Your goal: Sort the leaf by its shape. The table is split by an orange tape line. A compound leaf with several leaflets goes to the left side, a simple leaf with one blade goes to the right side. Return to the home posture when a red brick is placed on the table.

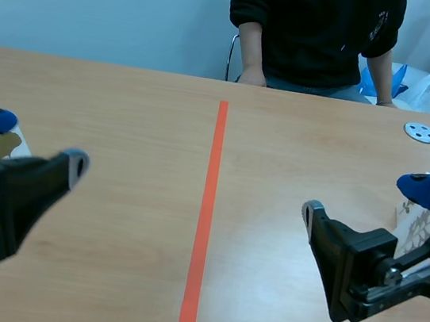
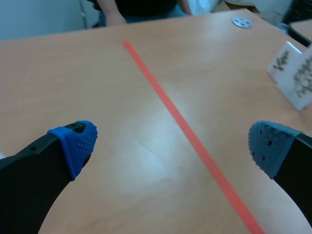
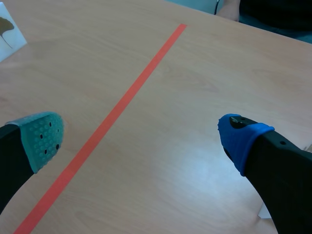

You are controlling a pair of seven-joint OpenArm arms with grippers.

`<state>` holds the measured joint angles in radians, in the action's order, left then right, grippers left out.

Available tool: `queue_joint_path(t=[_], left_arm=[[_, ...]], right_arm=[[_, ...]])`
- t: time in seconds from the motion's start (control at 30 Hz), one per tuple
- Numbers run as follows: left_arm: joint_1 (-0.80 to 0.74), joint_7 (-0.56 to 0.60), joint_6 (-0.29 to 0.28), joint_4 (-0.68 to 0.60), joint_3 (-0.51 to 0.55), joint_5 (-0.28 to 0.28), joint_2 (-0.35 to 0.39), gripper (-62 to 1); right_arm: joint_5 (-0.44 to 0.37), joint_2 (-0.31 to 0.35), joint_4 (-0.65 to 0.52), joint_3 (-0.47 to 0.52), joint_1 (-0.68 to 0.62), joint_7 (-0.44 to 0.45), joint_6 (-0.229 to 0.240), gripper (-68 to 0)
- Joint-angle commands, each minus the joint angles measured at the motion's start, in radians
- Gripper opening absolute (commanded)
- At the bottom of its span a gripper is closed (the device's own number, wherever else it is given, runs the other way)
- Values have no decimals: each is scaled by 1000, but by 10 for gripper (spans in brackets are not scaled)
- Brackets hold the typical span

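The only leaves in view are printed on white cards. One card (image 1: pixel 7 145) with a brownish single-blade leaf stands at the left, behind my left gripper (image 1: pixel 35 144); it also shows as the card (image 3: pixel 9 30) in the right wrist view. Cards with sprig-like leaves (image 1: pixel 418 226) stand at the right beside my right gripper (image 1: pixel 365 200), and show as two cards (image 2: pixel 292 73) in the left wrist view. Both grippers hang open and hold nothing, the left gripper (image 2: pixel 173 144) and the right gripper (image 3: pixel 142 136) each on its own side of the orange tape line (image 1: pixel 204 223).
A person in a black top (image 1: pixel 314 23) sits across the table with hands at the far edge. A small grey disc (image 1: pixel 421 132) lies at the far right. Bare wood table (image 1: pixel 149 120) spreads on both sides of the line.
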<state>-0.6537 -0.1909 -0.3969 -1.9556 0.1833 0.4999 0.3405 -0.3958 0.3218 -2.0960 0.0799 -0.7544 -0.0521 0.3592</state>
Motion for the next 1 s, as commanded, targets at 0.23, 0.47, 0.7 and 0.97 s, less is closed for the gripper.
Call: queue_joint_path(t=[0.23,0.47,0.7,0.97], left_arm=[[2,49,98,8,-161,-148,-61,14],[3,63,125,27,-178,-179,-60,14],[3,71,125,41,-178,-179,-60,14],[3,71,125,41,-178,-179,-60,14]], right_arm=[[-8,5,-3,11,0,13,-1,4],[-8,5,-3,11,1,13,-5,4],[-7,5,-3,11,1,13,-21,4],[-7,5,-3,11,1,13,-24,4]])
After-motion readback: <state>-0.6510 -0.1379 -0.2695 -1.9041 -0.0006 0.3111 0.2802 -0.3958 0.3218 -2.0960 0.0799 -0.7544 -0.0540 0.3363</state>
